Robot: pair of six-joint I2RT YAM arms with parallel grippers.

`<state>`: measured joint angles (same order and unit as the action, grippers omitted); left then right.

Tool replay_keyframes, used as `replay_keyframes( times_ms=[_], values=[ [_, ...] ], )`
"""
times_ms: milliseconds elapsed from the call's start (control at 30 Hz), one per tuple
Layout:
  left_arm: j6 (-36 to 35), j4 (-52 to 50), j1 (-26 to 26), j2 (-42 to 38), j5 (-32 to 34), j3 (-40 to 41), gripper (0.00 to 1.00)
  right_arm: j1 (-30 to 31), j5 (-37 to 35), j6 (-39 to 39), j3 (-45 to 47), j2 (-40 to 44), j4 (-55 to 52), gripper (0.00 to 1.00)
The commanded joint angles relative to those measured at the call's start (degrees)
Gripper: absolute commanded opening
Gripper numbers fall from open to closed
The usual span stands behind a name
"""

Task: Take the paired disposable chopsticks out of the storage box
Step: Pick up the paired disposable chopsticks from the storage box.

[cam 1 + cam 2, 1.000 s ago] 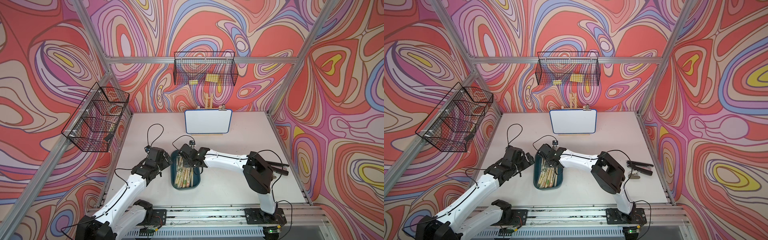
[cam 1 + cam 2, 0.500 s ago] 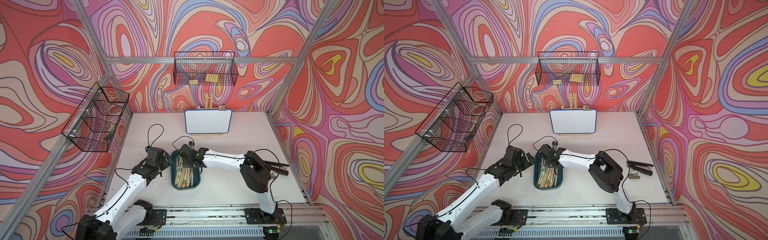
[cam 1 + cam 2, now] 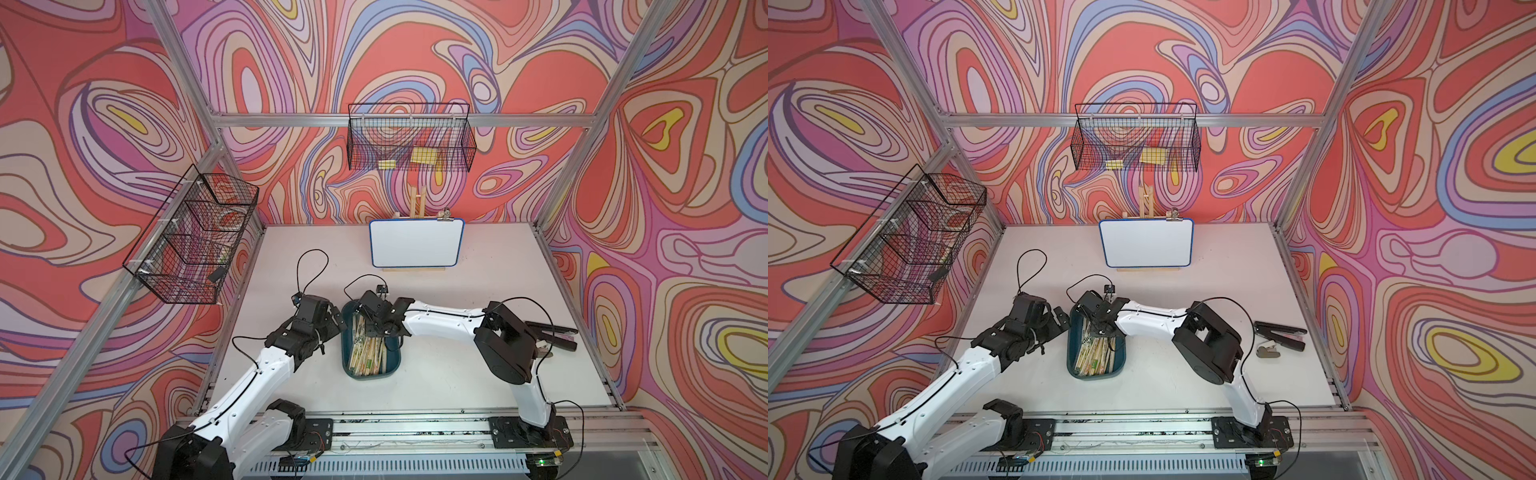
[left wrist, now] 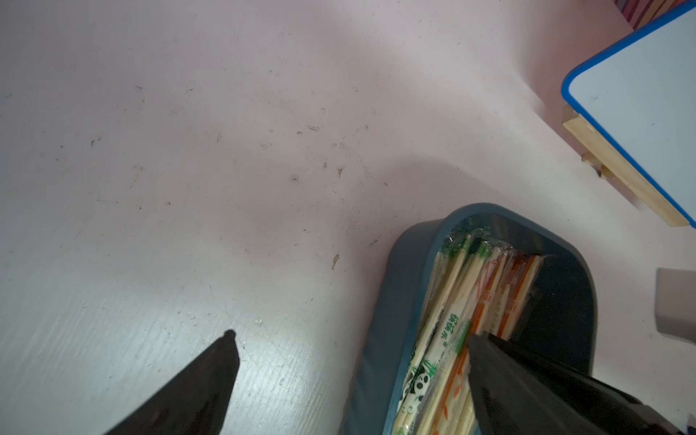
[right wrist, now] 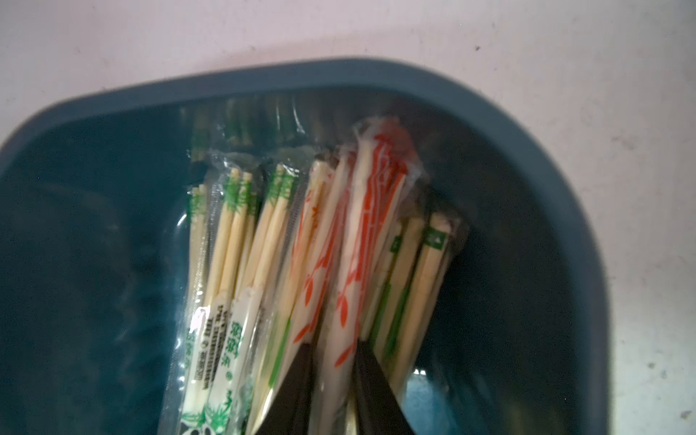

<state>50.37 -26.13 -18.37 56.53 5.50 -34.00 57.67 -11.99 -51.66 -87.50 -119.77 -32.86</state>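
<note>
The dark teal storage box (image 3: 370,376) (image 3: 1096,375) lies at the table's front middle, with several paired disposable chopsticks (image 3: 368,359) (image 3: 1094,361) in clear sleeves lying in it. My right gripper (image 3: 368,328) (image 5: 335,344) reaches down into the box's far half. Its two black fingers press on either side of one orange-printed pair (image 5: 361,241). My left gripper (image 3: 332,322) (image 4: 350,337) stands open, straddling the box's left wall (image 4: 391,301). One finger is over the bare table, the other over the chopsticks (image 4: 452,301).
A whiteboard (image 3: 417,243) stands on a wooden easel at the back. Black wire baskets hang on the back wall (image 3: 409,141) and the left wall (image 3: 195,237). A black stapler-like tool (image 3: 548,334) and a small metal clip (image 3: 1268,351) lie at the right.
The right gripper's jaws have narrowed onto the orange-printed pair, and the right arm's elbow has shifted slightly left. The left arm has not moved.
</note>
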Motion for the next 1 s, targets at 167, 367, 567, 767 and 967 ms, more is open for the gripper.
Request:
replay_keyframes(
  times_ms=[167, 367, 567, 767, 967],
  values=[
    [-0.18, 0.86, 0.27, 0.16, -0.85, 0.7, 1.0, -0.5, 0.29, -0.28, 1.88, 1.3, -0.18, 0.18],
    [-0.13, 1.1, 0.31, 0.33, -1.21, 0.72, 1.0, -0.45, 0.71, -0.2, 2.16, 2.61, 0.01, 0.22],
    [-0.1, 1.31, 0.29, 0.49, -1.28, 0.76, 1.0, -0.45, 1.13, -0.37, 2.67, 3.4, 0.34, 0.35],
    [-0.01, 1.43, 0.29, 0.77, -1.45, 0.71, 1.0, -0.44, 1.63, -0.52, 3.39, 4.17, 1.31, 0.31],
    [0.08, 1.62, 0.27, 0.77, -1.55, 0.9, 1.0, -0.45, 2.38, -0.55, 3.69, 4.61, 2.19, 0.23]
  ],
)
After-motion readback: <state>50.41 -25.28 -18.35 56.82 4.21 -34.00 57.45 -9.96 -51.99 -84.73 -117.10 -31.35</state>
